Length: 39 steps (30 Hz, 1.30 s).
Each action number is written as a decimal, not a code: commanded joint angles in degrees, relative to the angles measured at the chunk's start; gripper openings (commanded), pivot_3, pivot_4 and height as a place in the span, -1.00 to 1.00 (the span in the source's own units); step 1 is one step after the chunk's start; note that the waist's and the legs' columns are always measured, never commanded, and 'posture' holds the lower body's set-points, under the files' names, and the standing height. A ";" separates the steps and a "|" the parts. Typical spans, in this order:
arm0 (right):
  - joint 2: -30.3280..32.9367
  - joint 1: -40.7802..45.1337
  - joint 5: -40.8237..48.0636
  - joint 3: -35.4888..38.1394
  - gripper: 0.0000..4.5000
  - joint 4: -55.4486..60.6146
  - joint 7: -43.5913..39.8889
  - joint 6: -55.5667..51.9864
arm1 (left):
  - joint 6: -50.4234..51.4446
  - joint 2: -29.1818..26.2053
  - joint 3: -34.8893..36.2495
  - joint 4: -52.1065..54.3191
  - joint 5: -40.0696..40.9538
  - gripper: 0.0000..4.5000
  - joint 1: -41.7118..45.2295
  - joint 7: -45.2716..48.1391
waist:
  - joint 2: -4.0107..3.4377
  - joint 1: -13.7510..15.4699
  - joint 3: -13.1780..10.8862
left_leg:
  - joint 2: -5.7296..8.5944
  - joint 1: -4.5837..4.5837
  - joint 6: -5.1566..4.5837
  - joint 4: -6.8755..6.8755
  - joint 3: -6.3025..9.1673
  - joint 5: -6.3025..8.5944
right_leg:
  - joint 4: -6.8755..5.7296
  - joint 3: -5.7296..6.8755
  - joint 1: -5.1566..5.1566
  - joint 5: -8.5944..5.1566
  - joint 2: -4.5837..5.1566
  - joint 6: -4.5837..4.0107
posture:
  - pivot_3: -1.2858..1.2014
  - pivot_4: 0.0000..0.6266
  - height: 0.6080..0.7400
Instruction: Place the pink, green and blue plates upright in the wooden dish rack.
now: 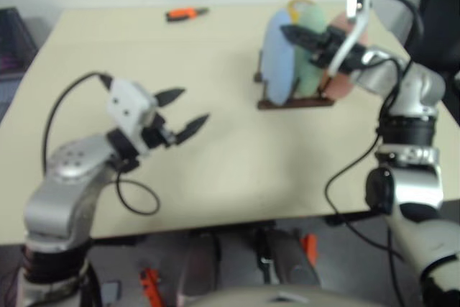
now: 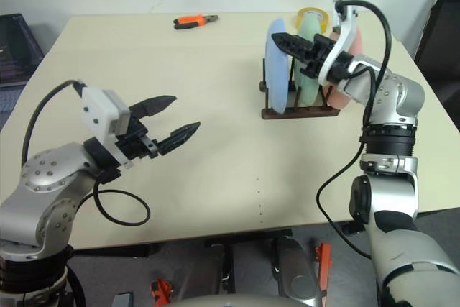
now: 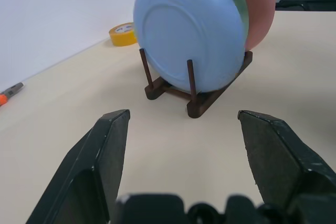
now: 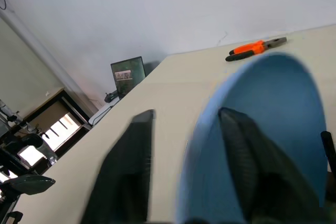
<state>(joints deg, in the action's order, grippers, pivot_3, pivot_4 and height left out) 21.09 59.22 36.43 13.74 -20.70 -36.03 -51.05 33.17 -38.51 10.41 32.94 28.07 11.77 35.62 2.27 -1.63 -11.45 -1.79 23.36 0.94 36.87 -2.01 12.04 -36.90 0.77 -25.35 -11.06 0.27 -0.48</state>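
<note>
Three plates stand upright side by side in the wooden dish rack (image 2: 298,111) at the table's far right: the blue plate (image 2: 278,70) nearest the middle, the green plate (image 2: 310,70) behind it, the pink plate (image 2: 345,88) at the far end. My right gripper (image 2: 295,44) is at the blue plate's top edge, open, with one finger on each side of the rim (image 4: 210,129). Over the left half of the table my left gripper (image 2: 187,113) hangs open and empty, pointing toward the rack (image 3: 194,106).
Orange-handled pliers (image 2: 195,21) lie near the table's far edge. A yellow tape roll (image 2: 310,14) sits just behind the rack. A dark screen (image 2: 14,48) stands off the table's left side. Bare tabletop (image 2: 230,149) lies between the grippers.
</note>
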 commanded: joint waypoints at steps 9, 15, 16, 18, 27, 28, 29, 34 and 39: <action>1.35 1.64 -0.98 -0.58 0.39 5.52 -0.58 3.45 | -0.87 -0.39 0.18 1.43 0.22 0.61 0.45 0.24 | 0.00 0.00 0.00 | -0.01 0.00 0.00 -0.01 0.00 0.00 | 0.00 0.00 -0.01 0.00 0.00 -0.01 | 0.03 -0.52 1.00; 6.42 2.00 1.91 -1.62 0.39 13.98 -4.14 -1.26 | -1.00 -1.20 1.29 0.98 0.77 0.61 0.32 1.39 | -0.01 0.03 -0.01 | -0.02 0.08 0.00 -0.01 0.02 0.00 | 0.03 0.01 -0.06 -0.01 0.02 -0.01 | 0.03 -0.52 1.00; 8.22 2.01 2.91 -1.74 0.39 16.65 -5.54 -2.50 | -1.02 -1.57 1.71 0.68 1.00 0.61 0.52 1.85 | -0.01 0.04 -0.01 | -0.02 0.08 0.00 -0.01 0.01 0.01 | 0.04 0.01 -0.07 -0.01 0.02 -0.01 | 0.03 -0.52 1.00; 11.45 1.47 3.81 -2.44 0.39 20.35 -7.83 -3.92 | -0.97 -2.11 2.42 0.22 1.49 0.61 1.03 2.56 | -0.02 0.05 -0.02 | -0.02 0.15 -0.01 -0.01 0.02 0.01 | 0.03 0.02 -0.14 -0.02 0.02 -0.02 | 0.03 -0.52 1.00; 34.61 -11.58 -1.16 -2.64 0.39 17.89 -27.00 4.73 | 1.03 -9.45 11.40 -5.33 8.42 0.61 4.60 9.27 | 0.03 0.28 -0.03 | 0.09 0.25 -0.01 0.03 0.08 0.02 | 0.13 0.15 -0.18 -0.26 0.09 -0.42 | 0.03 -0.52 1.00; 36.74 -13.94 -1.42 -1.81 0.39 16.53 -30.06 6.68 | 1.33 -11.20 12.80 -6.67 9.17 0.61 4.78 10.87 | 0.05 0.27 -0.04 | 0.11 0.26 -0.01 0.02 0.08 0.02 | 0.13 0.14 -0.19 -0.26 0.11 -0.42 | 0.03 -0.52 1.00; 38.39 -15.83 -1.83 -1.25 0.39 14.96 -32.37 8.53 | 1.53 -12.84 14.12 -8.03 9.89 0.61 4.89 12.43 | 0.05 0.26 -0.04 | 0.12 0.28 -0.01 0.02 0.07 0.02 | 0.14 0.16 -0.21 -0.28 0.10 -0.43 | 0.03 -0.52 1.00; 43.32 -22.17 -5.52 0.31 0.39 4.80 -38.40 17.55 | 2.32 -20.76 20.18 -16.25 11.78 0.61 4.21 20.35 | 0.03 -0.23 -0.06 | 0.13 0.26 0.00 0.00 0.03 0.04 | 0.12 0.17 -0.27 -0.30 0.02 -0.47 | 0.03 -0.52 1.00; 43.05 -23.43 -5.43 2.37 0.39 3.01 -39.75 20.70 | 2.18 -25.42 24.02 -21.08 11.59 0.61 1.62 26.23 | -0.07 -0.36 -0.12 | 0.07 0.16 0.02 -0.02 0.00 0.05 | 0.02 0.17 -0.33 -0.32 0.01 -0.50 | 0.03 -0.52 1.00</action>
<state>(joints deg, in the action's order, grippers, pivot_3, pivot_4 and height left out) 63.07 34.96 30.39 13.57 -19.00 -75.01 -31.75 35.81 -62.28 31.50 12.17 39.04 13.28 60.26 2.20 -1.99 -11.57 -1.72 23.53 0.96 36.85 -2.01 12.08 -36.90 0.95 -25.72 -11.38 0.28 -0.99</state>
